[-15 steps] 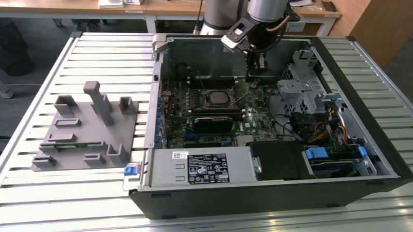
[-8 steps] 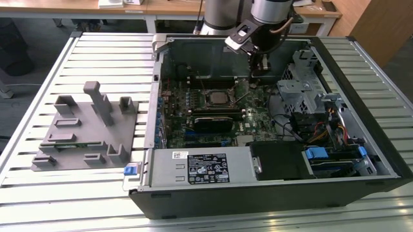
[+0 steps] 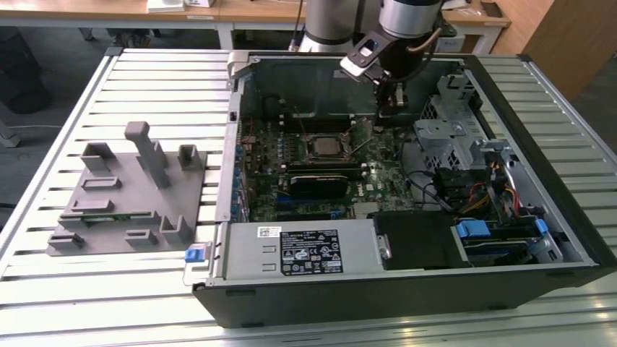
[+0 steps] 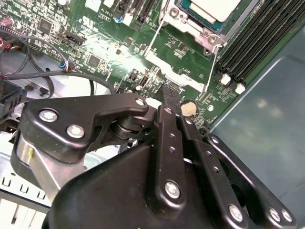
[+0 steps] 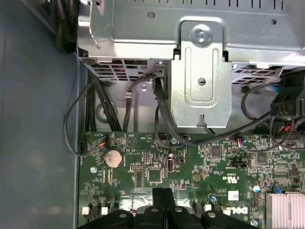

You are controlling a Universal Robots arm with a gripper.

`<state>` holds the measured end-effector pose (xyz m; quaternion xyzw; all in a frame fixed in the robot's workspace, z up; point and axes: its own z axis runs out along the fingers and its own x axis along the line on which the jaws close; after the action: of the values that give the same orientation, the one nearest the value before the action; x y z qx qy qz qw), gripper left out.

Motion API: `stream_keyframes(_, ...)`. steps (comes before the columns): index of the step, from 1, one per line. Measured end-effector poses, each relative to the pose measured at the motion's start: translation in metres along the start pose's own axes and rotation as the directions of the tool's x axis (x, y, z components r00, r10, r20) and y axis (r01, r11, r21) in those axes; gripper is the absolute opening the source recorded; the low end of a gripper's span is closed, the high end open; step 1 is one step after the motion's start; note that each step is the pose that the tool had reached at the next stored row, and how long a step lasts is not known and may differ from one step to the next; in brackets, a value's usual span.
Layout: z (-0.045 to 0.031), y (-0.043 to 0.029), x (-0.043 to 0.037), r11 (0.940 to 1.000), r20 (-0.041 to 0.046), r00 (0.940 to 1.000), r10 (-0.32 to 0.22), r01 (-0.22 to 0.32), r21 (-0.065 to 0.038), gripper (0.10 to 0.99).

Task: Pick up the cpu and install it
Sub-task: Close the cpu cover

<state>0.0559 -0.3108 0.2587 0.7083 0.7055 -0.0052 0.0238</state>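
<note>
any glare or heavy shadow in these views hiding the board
Second wrist view: glare whitens a patch of the motherboard beyond the tool. First wrist view: even light on the metal bracket. Exterior view: the computer case shades its interior, yet the cpu is plain.

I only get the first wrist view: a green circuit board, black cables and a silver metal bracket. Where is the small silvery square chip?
Observer: In the second wrist view the small silvery-grey square cpu lies inside the metal socket frame on the green motherboard, ahead of the shut black gripper.
Visitor: Is there anything outside the case?
Observer: In the exterior view a grey plastic fixture with upright posts stands on the slatted metal table, at the exterior view's left of the black computer case.
</note>
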Motion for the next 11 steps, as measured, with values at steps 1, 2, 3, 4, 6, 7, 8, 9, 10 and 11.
stream_keyframes(1, 0.0010, 0.0002, 0.0000, 1.0000, 0.0000, 1.0000, 0.000, 0.000, 0.000, 0.106)
stream_keyframes(2, 0.0021, 0.0004, 0.0001, 1.0000, 0.0000, 1.0000, 0.000, 0.000, 0.001, 0.106)
stream_keyframes(3, 0.0036, 0.0005, 0.0002, 1.0000, 0.0000, 1.0000, 0.000, 0.000, 0.001, 0.106)
stream_keyframes(4, 0.0050, 0.0006, 0.0003, 1.0000, 0.0000, 1.0000, 0.000, 0.000, 0.002, 0.106)
stream_keyframes(6, 0.0133, 0.0004, 0.0008, 1.0000, -0.0001, 1.0000, 0.000, 0.000, 0.006, 0.106)
stream_keyframes(7, 0.0135, 0.0002, 0.0007, 1.0000, 0.0001, 1.0000, 0.000, 0.000, 0.008, 0.106)
stream_keyframes(8, 0.0135, -0.0001, 0.0007, 1.0000, 0.0001, 1.0000, 0.000, 0.000, 0.009, 0.106)
stream_keyframes(9, 0.0135, -0.0005, 0.0007, 0.9999, -0.0002, 1.0000, 0.000, 0.000, 0.011, 0.106)
stream_keyframes(10, 0.0135, -0.0009, 0.0008, 0.9999, -0.0004, 1.0000, 0.000, 0.000, 0.012, 0.106)
stream_keyframes(11, 0.0134, -0.0014, 0.0008, 0.9999, -0.0004, 1.0000, 0.000, 0.000, 0.014, 0.106)
